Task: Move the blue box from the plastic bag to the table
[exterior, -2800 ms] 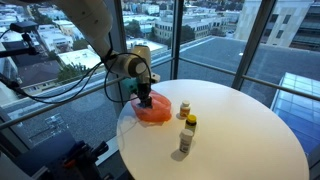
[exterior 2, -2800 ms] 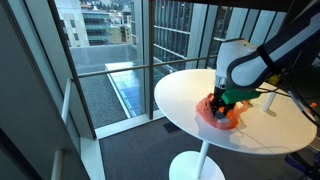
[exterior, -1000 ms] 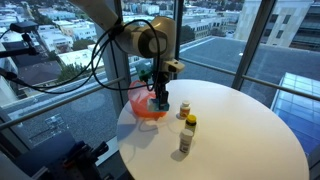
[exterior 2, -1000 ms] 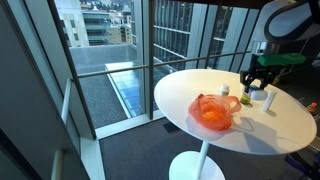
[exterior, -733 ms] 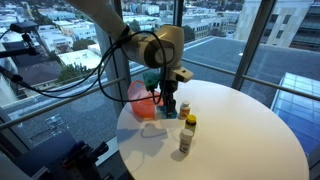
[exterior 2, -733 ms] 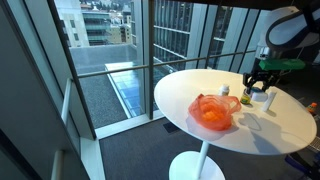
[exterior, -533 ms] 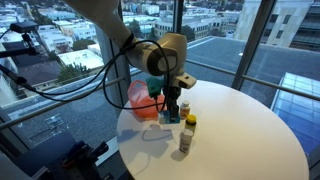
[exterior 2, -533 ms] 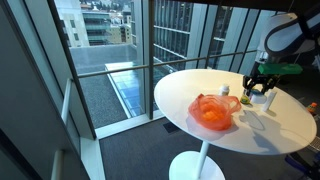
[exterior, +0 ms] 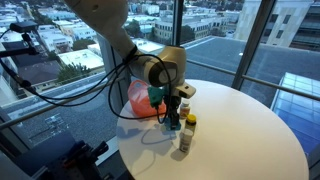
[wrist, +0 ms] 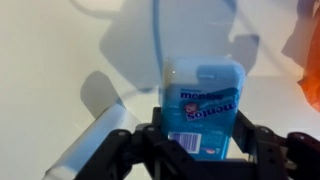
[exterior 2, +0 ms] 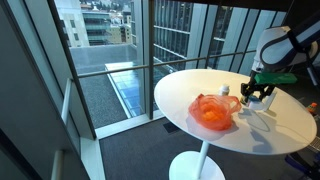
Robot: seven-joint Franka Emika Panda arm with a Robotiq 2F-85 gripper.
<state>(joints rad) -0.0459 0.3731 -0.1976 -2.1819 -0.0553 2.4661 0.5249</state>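
Note:
My gripper [wrist: 200,140] is opening around the blue box [wrist: 203,105], a light-blue Mentos box with a barcode, between the two black fingers low over the white round table [exterior: 250,130]. In an exterior view the gripper [exterior: 172,118] hangs close above the table just beside the orange plastic bag [exterior: 143,97]. In an exterior view the gripper [exterior 2: 256,95] is to the right of the bag [exterior 2: 213,112], apart from it. The box shows as a small blue patch at the fingers [exterior: 172,112].
Three small bottles stand on the table next to the gripper: one with a yellow cap [exterior: 187,135] and two white ones [exterior: 184,108]. A white bottle lies at the lower left of the wrist view [wrist: 85,150]. Glass walls and a railing surround the table.
The gripper has lifted the blue box out of the orange bag, carried it sideways away from the bag toward the bottles, and lowered it close to the table.

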